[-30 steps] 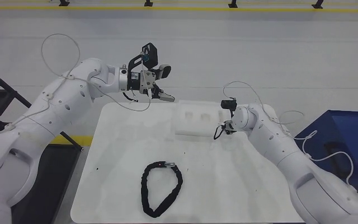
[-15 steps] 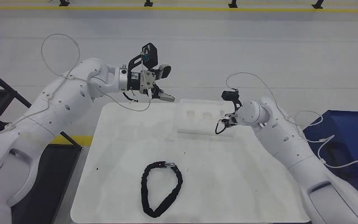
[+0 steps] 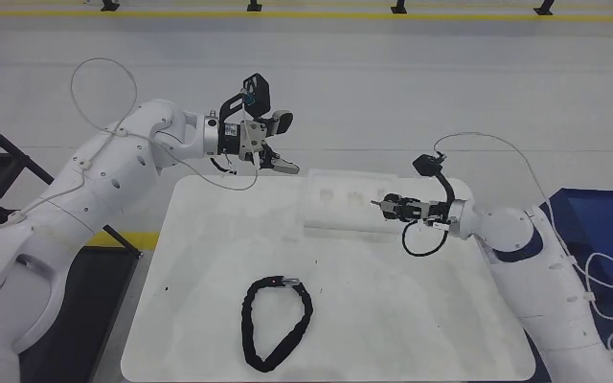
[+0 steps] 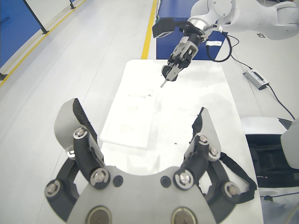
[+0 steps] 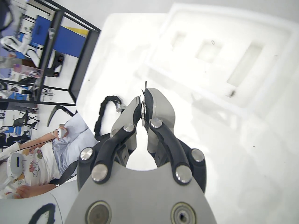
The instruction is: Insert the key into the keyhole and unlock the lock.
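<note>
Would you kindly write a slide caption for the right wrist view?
Right claw shut on the key near the foam tray, chain lock on the table.

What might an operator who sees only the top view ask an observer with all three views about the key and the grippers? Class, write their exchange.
Operator: Does the right gripper hold anything?
Observer: Yes. The right wrist view shows it shut on the key, with the blade sticking out in front.
Operator: And the left gripper?
Observer: The left wrist view shows it wide open, holding nothing.
</note>
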